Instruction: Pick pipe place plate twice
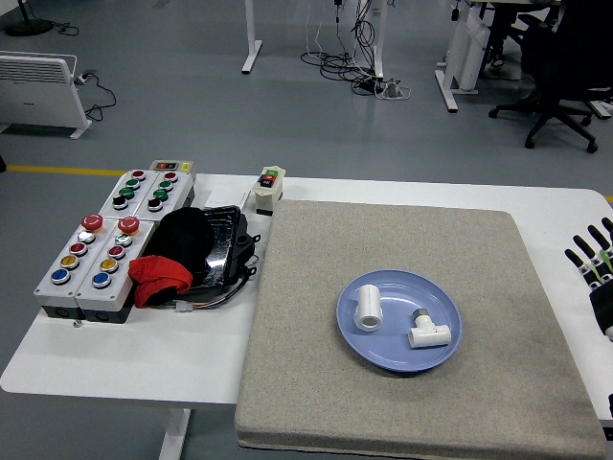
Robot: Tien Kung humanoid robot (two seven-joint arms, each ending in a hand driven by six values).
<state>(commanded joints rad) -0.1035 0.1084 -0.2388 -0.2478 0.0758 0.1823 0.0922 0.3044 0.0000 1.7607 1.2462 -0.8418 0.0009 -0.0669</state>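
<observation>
A blue plate [398, 349] lies on the grey mat [412, 240]. Two white pipe pieces lie in the plate: a short straight fitting [369, 308] on the left and a T-shaped fitting [428, 333] on the right. My right hand [594, 264] is at the right edge of the picture, over the table beside the mat, well right of the plate. Its fingers are spread and hold nothing. My left hand is out of view.
Several grey button boxes [96, 259] stand at the table's left. A black tray with black and red cloth [187, 254] sits beside them. A small switch box [269, 189] stands at the mat's far left corner. A green object shows behind my right hand.
</observation>
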